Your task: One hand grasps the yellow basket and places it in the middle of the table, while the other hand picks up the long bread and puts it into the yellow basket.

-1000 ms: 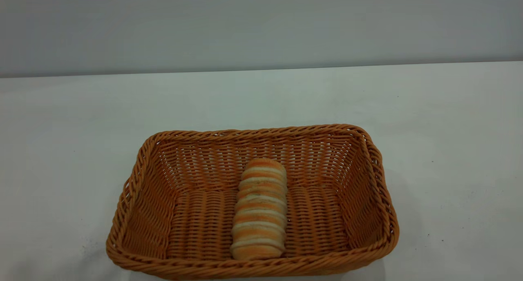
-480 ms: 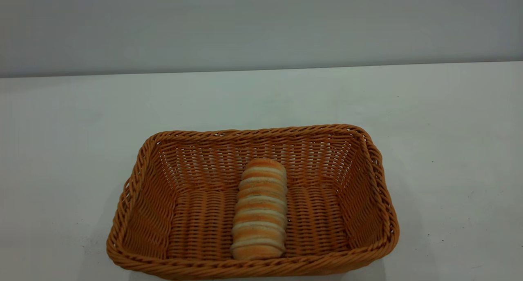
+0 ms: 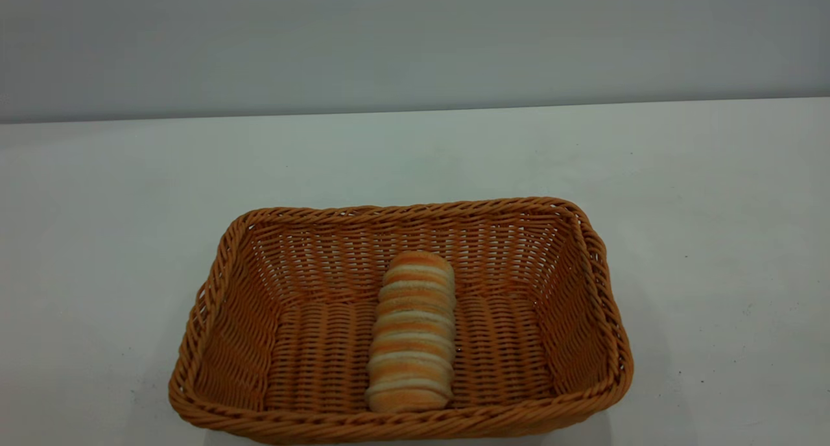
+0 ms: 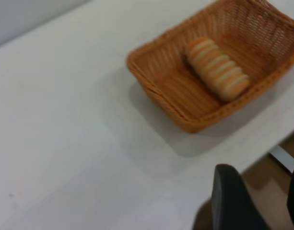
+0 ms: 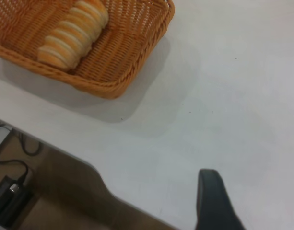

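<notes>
Mid-tabletop (image 3: 713, 206), 6 o'clock: yellow basket (image 3: 603, 284), parked for loading
Inside: long bread (image 3: 412, 332), lying 12-to-6, job looks done
Tools: both backed off, grip state can't tell

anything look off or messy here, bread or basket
Nothing stands out. The long bread lies flat along the middle of the yellow basket, which sits upright and intact on the table. Nothing spilled.

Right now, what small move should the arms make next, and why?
Probably none beyond staying parked. The long bread already lies inside the yellow basket, which stands on the table. Both pincers, left and right, hang back off to the sides, holding nothing.
</notes>
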Controlling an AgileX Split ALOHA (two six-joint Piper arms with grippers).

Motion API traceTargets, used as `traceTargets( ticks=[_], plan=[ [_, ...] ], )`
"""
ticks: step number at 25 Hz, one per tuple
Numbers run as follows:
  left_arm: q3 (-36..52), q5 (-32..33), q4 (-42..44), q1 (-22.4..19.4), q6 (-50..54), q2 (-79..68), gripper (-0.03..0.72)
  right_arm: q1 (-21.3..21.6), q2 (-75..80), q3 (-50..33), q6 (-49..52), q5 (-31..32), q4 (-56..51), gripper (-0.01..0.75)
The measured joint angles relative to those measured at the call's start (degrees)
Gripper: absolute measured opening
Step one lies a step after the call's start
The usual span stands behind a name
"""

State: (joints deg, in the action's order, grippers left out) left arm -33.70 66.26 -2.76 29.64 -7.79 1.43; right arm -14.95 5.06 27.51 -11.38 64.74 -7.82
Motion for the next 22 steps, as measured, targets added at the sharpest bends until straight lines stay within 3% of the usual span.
traceTargets(
  ticks=[11, 22],
  plan=[
    [5.48, -0.69, -0.21, 0.00, -2.65, 0.00, 0.348, 0.00, 0.00, 0.00, 0.00, 0.00, -0.04, 0.305],
    [5.65, -0.84, 5.37, 0.00, 7.00, 0.00, 0.307, 0.00, 0.00, 0.00, 0.00, 0.00, -0.04, 0.238]
  ],
)
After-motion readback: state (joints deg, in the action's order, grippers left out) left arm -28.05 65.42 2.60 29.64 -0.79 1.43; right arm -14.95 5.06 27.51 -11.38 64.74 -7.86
